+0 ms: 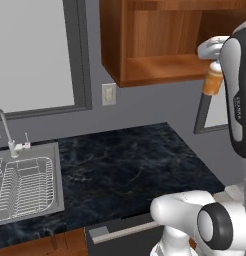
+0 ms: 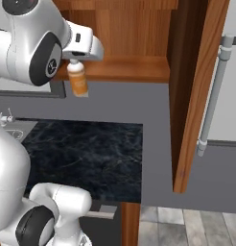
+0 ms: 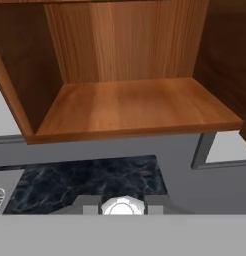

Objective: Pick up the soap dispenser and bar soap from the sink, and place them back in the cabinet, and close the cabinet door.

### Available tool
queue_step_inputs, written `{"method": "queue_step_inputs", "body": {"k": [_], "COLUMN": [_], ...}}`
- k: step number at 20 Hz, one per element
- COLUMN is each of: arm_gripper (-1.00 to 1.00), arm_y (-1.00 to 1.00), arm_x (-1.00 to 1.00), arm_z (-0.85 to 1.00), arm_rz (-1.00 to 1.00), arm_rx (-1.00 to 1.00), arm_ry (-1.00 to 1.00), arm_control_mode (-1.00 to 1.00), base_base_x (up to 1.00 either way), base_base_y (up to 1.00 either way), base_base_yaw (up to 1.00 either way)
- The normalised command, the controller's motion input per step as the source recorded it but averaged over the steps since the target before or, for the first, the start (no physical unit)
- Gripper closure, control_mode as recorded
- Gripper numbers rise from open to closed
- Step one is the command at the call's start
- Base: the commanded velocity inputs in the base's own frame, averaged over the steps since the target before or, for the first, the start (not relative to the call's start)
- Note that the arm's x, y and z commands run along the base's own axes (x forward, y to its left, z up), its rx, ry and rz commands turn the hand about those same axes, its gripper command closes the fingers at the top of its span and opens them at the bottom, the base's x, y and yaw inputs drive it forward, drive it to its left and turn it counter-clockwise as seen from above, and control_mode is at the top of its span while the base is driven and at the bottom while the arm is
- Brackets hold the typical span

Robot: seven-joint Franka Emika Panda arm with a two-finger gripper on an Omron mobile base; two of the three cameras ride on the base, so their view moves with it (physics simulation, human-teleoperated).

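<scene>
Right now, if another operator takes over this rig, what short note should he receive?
Gripper: shut on the soap dispenser, held upright in front of the cabinet, just outside the front edge of its bottom board.
Cabinet door: open.
Sink: at the far left; bar soap not visible.
Done: dispenser lifted up to the cabinet.
Left: set the dispenser inside, bring the bar soap, close the door.

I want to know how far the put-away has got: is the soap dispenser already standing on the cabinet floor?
No: the soap dispenser hangs from the end effector in front of and below the cabinet floor's front edge.
</scene>
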Motion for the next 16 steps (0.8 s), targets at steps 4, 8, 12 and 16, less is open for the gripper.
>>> {"method": "queue_step_inputs", "body": {"k": [4,8,12,16], "arm_gripper": [1.0,1.0,1.0,1.0], "arm_y": [0.0,0.0,0.0,0.0], "arm_x": [0.11,0.2,0.29,0.3], "arm_z": [0.03,0.0,0.0,0.0], "arm_rz": [0.0,0.0,0.0,0.0], "arm_rx": [0.0,0.0,0.0,0.0], "arm_ry": [-0.09,-0.06,-0.04,-0.01], "arm_control_mode": [-1.0,-1.0,-1.0,-1.0], "base_base_x": [0.0,0.0,0.0,0.0], "base_base_y": [0.0,0.0,0.0,0.0], "base_base_yaw": [0.0,0.0,0.0,0.0]}}
